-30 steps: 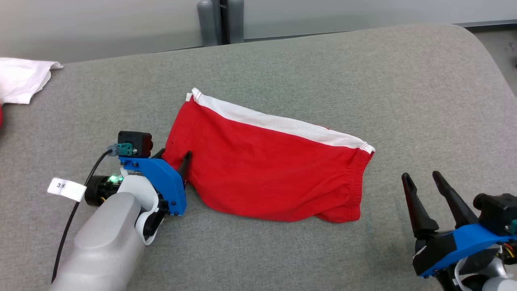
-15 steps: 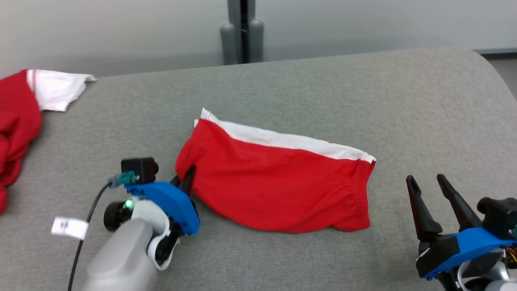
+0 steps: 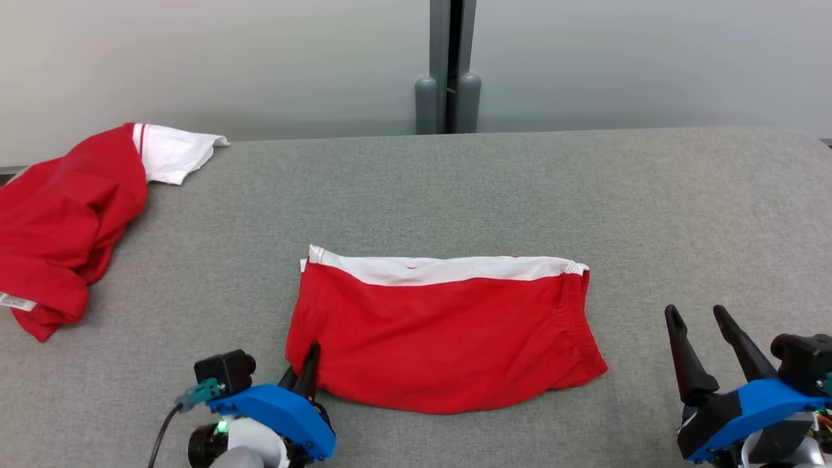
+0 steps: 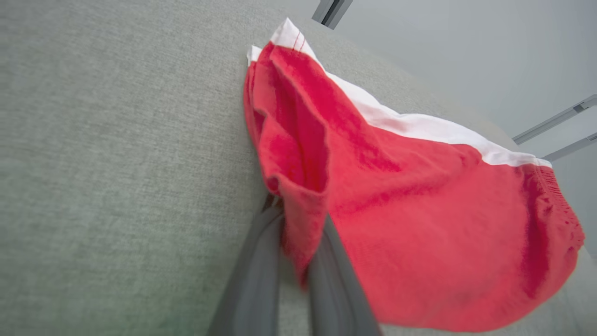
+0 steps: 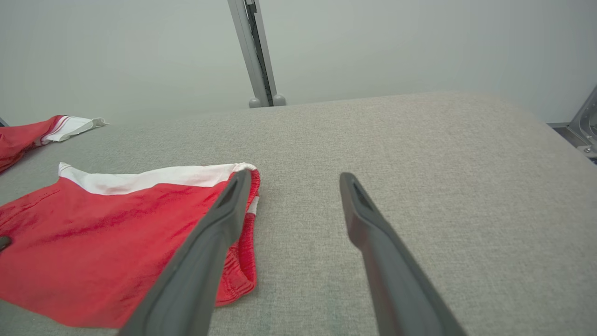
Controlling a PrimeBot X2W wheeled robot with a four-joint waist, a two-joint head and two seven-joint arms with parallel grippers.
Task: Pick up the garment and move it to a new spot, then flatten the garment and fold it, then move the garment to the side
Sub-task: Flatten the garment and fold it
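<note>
The garment [image 3: 448,338] is a folded red piece with a white band along its far edge, lying flat on the grey padded table [image 3: 520,195]. My left gripper [image 3: 302,364] is at the garment's near left corner and is shut on it. In the left wrist view the red cloth [image 4: 419,210] is bunched between the two fingers [image 4: 252,280] of the left gripper [image 4: 298,219]. My right gripper [image 3: 694,313] rests open to the right of the garment, holding nothing. In the right wrist view that open right gripper [image 5: 295,177] stands just beside the garment's [image 5: 93,252] elastic right edge.
A second red and white piece of clothing [image 3: 65,208] lies crumpled at the table's far left, also seen in the right wrist view [image 5: 28,135]. A grey post [image 3: 448,65] stands against the wall behind the table. The table's right side curves away.
My left gripper has closed on the garment's near left corner. The head camera has turned and risen, so the whole picture has shifted. The right gripper stays open.
</note>
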